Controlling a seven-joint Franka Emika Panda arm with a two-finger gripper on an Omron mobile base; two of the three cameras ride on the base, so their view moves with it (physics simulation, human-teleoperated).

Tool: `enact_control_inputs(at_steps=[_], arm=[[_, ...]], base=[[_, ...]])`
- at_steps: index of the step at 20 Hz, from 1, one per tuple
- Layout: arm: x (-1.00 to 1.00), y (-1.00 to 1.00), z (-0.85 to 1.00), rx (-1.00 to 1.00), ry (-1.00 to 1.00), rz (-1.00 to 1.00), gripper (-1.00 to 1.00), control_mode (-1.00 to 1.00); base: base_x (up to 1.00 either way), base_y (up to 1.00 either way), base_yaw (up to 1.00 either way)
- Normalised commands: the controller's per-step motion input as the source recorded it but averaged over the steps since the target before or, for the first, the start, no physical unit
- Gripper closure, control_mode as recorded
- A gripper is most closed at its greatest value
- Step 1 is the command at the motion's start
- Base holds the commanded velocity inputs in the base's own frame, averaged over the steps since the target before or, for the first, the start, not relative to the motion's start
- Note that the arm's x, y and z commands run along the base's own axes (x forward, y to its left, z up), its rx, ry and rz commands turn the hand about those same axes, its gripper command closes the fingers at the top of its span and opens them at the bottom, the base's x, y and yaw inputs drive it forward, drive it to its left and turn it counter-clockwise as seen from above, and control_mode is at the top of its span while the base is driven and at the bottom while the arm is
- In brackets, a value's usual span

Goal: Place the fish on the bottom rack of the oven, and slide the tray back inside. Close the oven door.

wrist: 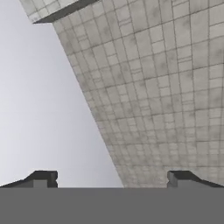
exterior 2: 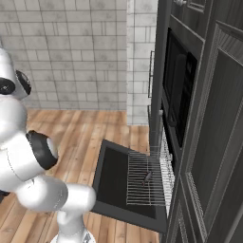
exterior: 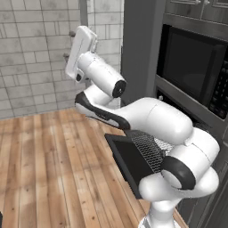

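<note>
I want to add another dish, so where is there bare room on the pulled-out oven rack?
The bottom rack is bare except a small dark item, likely the fish, near its middle. The oven door beside it is bare.

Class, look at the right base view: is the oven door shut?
No. The oven door hangs open and the bottom rack is slid out over it, with a small dark object lying on the wires.

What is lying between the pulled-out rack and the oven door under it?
Nothing shows there. In the right base view the rack hangs over the open oven door; a small dark thing, maybe the fish, lies on top of its wires.
</note>
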Motion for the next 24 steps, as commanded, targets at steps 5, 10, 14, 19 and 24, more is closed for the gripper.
enact_control_inputs(at_steps=[5,10,14,19,24], arm=[[0.00,0.00,0.20,-0.72,0.01,-0.02,-1.00,-1.00],[0.00,0.00,0.23,-0.73,0.05,-0.09,-1.00,-1.00],[0.00,-0.01,0.02,-0.79,0.00,-0.12,-1.00,-1.00],[0.00,-0.07,-0.28,-0.82,0.18,-0.18,-1.00,-1.00],[0.00,0.00,-0.49,-0.64,0.28,-0.13,-1.00,-1.00]], base=[[0.00,0.00,0.00],[0.00,0.00,0.00],[0.00,0.00,0.00],[0.00,0.00,0.00],[0.00,0.00,0.00]])
